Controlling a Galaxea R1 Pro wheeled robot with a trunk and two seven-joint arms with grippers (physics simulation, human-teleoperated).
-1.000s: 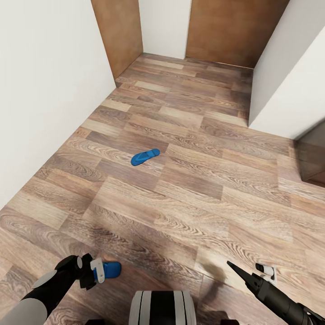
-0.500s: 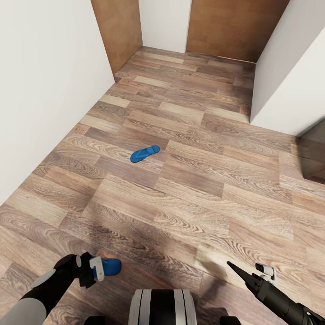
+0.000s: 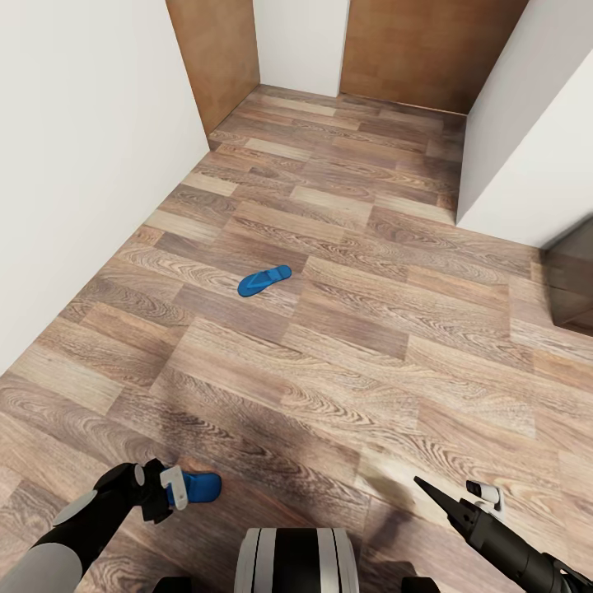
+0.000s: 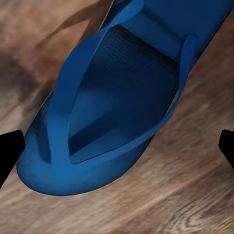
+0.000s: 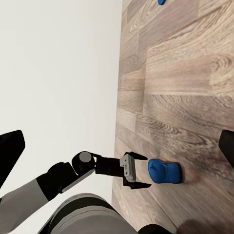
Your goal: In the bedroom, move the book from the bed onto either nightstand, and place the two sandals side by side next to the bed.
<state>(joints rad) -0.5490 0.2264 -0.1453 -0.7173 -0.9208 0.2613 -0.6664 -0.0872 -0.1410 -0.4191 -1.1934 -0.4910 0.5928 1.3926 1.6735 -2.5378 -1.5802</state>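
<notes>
Left pincer (image 3: 175, 487) is spread wide above the near flip-flop (image 3: 201, 487), which lies flat on the plank floor (image 3: 346, 346) right by the robot's base (image 3: 296, 562); nothing gripped yet. In the left wrist view the fingertips (image 4: 10, 148) flank the sandal's rounded end.

Risk: sole is thin & flat, so closing too high prob. catches only a strap or slips off; going too low jams tips into the floor.

Right pincer (image 3: 457, 501) idle, open, empty. 2nd flip-flop (image 3: 264, 280) lies well apart, mid-floor. No bed, book or nightstand here. No writing/brand legible.
</notes>
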